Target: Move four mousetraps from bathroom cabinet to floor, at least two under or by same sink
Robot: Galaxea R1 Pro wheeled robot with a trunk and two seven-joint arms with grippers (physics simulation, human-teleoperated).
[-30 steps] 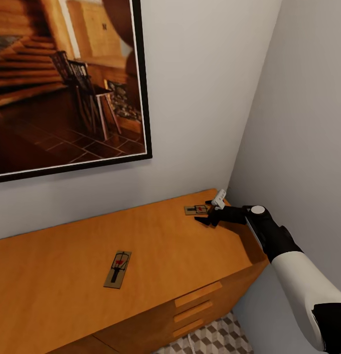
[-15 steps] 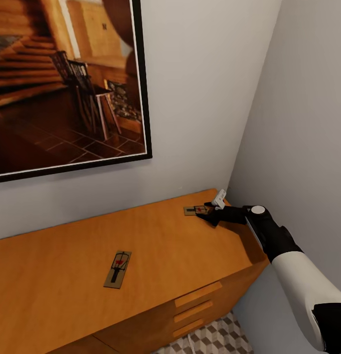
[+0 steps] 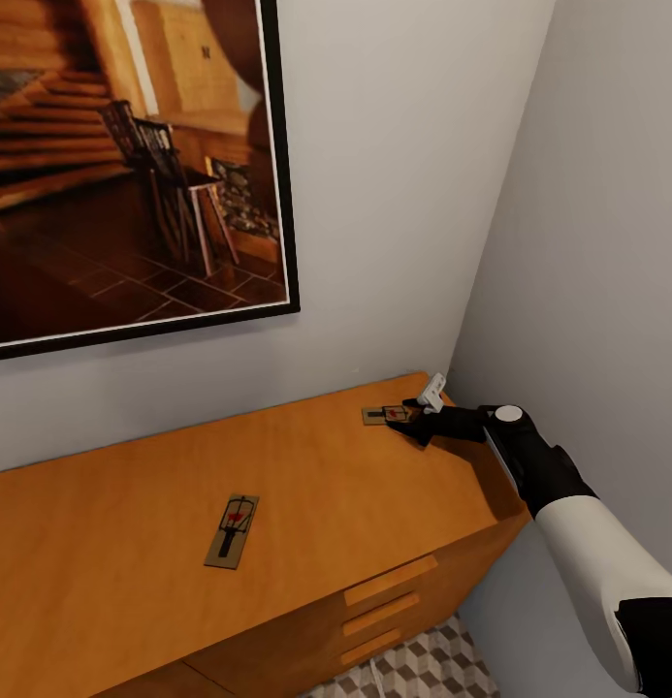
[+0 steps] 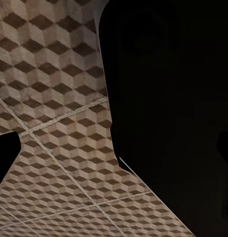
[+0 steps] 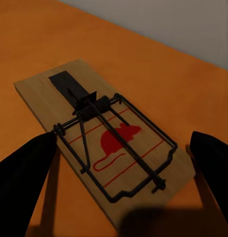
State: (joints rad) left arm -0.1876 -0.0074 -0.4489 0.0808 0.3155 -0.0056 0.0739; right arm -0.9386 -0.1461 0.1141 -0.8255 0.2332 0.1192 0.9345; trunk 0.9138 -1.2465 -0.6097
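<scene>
A: Well, what's hard to make out here?

B: The left hand. In its wrist view dark shapes block much of the tiled floor (image 4: 55,123), and I cannot tell whether its fingers are apart or together.

A: And the right hand (image 3: 410,423)?

B: Its fingers are spread, one on each long side of a trap (image 5: 101,133), whose near corner is lost in shadow. Whether the tips touch the board, I can't say. In the head view the hand covers that trap's (image 3: 384,414) near end.

A: Anything different from a second ago?

B: The right hand's fingers have closed in towards the trap's sides; since half a second ago, nothing has moved.

A: Room around it?

B: Tight. The trap lies on the cabinet (image 3: 306,485) top near its far corner, with the back wall just beyond the hand and the side wall close beside it. A second trap (image 3: 232,530) lies well apart, nearer the front edge, with bare wood around it.
</scene>
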